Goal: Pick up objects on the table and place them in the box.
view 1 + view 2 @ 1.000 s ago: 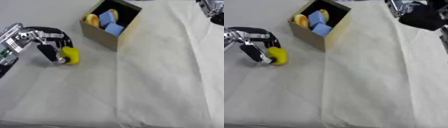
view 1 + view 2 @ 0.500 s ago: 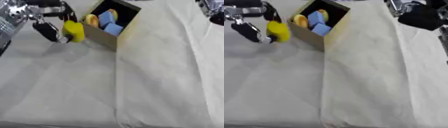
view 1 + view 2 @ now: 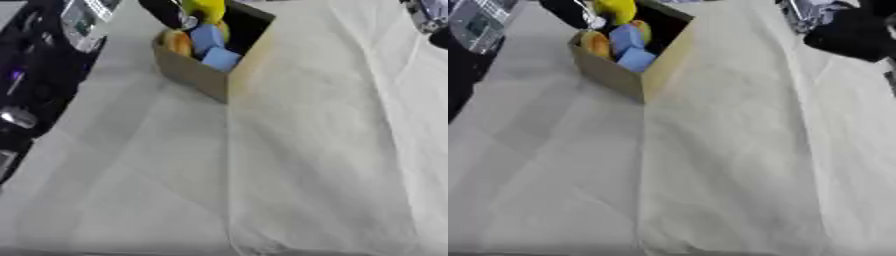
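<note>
Box (image 3: 651, 75) under left hand (image 3: 168, 11); right hand (image 3: 846, 32) clearest in right eye view

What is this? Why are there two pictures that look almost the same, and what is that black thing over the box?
Both pictures come from a robot's two eyes, a camera in its head looking down at a table, so they nearly match. The table has a pale cloth on it. Near the top stands a cardboard box with blue blocks and something orange inside. The black thing is the left robot hand, reaching in from the left. It holds a yellow toy right over the box, ready to drop it in. The dark shape at the top right is the robot's other arm, waiting; I cannot make out its fingers.
</note>
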Controlling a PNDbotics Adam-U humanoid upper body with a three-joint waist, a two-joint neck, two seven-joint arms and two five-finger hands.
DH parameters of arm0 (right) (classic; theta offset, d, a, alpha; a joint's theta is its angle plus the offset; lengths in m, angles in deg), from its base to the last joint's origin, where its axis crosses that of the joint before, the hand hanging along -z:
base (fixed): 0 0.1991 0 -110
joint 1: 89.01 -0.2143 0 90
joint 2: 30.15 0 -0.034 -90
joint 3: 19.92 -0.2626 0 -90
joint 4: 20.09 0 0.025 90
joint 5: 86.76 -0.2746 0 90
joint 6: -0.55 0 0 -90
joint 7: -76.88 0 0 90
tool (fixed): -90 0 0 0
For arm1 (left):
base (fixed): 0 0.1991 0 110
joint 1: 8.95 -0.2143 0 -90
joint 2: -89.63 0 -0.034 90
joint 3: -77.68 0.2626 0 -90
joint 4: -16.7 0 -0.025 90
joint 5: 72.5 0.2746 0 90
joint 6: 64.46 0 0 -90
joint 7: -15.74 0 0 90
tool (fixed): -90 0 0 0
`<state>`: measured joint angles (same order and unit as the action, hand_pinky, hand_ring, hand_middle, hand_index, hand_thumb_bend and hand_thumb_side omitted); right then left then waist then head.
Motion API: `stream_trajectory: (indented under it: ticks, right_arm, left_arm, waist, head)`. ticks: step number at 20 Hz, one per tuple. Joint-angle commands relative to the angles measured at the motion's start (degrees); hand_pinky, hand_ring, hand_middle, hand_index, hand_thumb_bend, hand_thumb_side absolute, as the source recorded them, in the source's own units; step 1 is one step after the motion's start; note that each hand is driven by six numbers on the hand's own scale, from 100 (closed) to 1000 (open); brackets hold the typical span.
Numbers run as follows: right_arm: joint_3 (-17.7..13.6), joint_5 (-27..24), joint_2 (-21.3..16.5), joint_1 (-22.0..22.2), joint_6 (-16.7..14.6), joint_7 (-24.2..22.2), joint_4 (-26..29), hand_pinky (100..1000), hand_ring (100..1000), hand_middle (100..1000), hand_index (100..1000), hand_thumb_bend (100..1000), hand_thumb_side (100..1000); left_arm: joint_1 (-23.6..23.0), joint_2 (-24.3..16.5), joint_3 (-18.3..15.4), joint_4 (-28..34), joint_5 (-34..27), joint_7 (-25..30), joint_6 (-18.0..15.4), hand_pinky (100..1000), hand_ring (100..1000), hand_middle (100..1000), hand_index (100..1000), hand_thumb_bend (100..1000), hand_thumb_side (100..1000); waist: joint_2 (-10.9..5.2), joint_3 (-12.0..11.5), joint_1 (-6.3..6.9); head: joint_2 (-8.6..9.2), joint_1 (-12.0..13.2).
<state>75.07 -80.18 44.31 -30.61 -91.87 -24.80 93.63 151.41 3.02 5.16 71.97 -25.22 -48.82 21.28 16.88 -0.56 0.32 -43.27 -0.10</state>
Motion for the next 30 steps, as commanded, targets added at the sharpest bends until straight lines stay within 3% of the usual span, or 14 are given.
stream_trajectory:
  ticks: [1, 6, 10, 15, 23, 26, 30]
  right_arm:
    - [-0.31, -0.65, -0.63, -0.99, -0.09, -0.31, 0.87, 922, 800, 643, 746, 100, 508]
    - [-0.40, -0.74, -0.43, -0.86, 0.02, -0.34, 0.87, 923, 800, 642, 745, 100, 509]
    - [-0.49, -0.79, -0.26, -0.61, 0.11, -0.33, 0.87, 923, 800, 642, 744, 100, 509]
    - [-0.68, -0.77, -0.20, -0.06, 0.29, -0.15, 0.87, 923, 799, 641, 743, 100, 512]
    - [-1.07, -0.88, -0.37, 0.85, 0.28, 0.47, 0.87, 922, 798, 640, 742, 100, 519]
    - [-1.28, -0.99, -0.41, 1.26, 0.19, 0.78, 0.87, 924, 798, 640, 742, 100, 523]
    - [-1.92, -1.46, 0.32, 1.84, 0.10, 1.83, 0.87, 926, 798, 642, 740, 100, 499]
  left_arm:
    - [1.72, 1.80, -2.95, -5.81, 4.70, -2.55, -1.06, 782, 725, 689, 761, 378, 232]
    - [1.89, 2.99, -4.71, -10.38, 9.02, -3.61, -3.26, 839, 820, 824, 887, 598, 411]
    - [1.83, 3.56, -5.54, -9.63, 11.97, -5.37, -3.17, 844, 826, 840, 914, 671, 494]
    - [1.56, 3.09, -6.70, -2.99, 10.92, -8.48, -1.64, 830, 810, 820, 901, 644, 509]
    - [-0.78, -2.42, -6.16, 13.65, 4.54, -11.97, 2.85, 787, 742, 731, 817, 443, 469]
    - [-5.31, -6.52, -6.41, 23.04, -0.96, -14.30, 5.20, 766, 722, 710, 795, 400, 464]
    - [-17.65, -10.72, -11.59, 39.35, -14.74, -24.63, 11.89, 739, 702, 695, 785, 366, 511]
  waist:
    - [-0.93, 0.27, -0.01]
    - [-0.88, 0.34, 0.01]
    - [-1.05, 0.26, -0.11]
    - [-1.54, -0.09, -0.18]
    - [-2.30, -1.33, -0.06]
    - [-2.28, -2.07, 0.01]
    - [-1.90, -2.75, -0.24]
  head:
    - [0.81, 0.38]
    - [0.86, 0.39]
    - [0.72, 0.32]
    - [0.32, 0.01]
    - [-0.34, -0.90]
    - [-0.31, -1.38]
    - [0.06, -2.02]
